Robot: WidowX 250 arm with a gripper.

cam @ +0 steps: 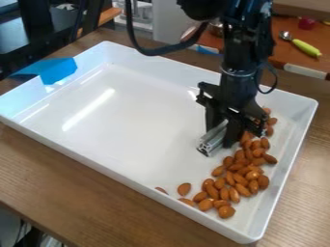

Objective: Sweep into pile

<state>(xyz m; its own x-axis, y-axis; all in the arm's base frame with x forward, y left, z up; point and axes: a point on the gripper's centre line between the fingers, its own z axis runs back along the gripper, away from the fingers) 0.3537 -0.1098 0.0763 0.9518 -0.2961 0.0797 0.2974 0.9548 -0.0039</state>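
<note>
Starts nearest with the brown wooden table [84,178], running under and around the large white tray [247,236]. Just inside the near wall, shows a few stray almonds toward the left, one partly hidden by the rim. To their right, thickens into the main heap of almonds [238,179], lying in the tray's right-hand part, loosely bunched, many touching or overlapping. Narrows from there into a band along the right side, passing behind the gripper [222,136] to the far right. Hangs down from the top on the black arm [240,58], left of that band, and grips a slotted silver metal bar [212,140] between both fingers, near end angled down and leftward. Cannot tell whether it touches the tray floor. Farther back at left, laps blue tape [59,71] over the tray's rim. Beyond the tray at upper right, displays a reddish-brown counter [280,54], bearing a green-handled spoon [305,47] and a small pink object [306,22].
</note>
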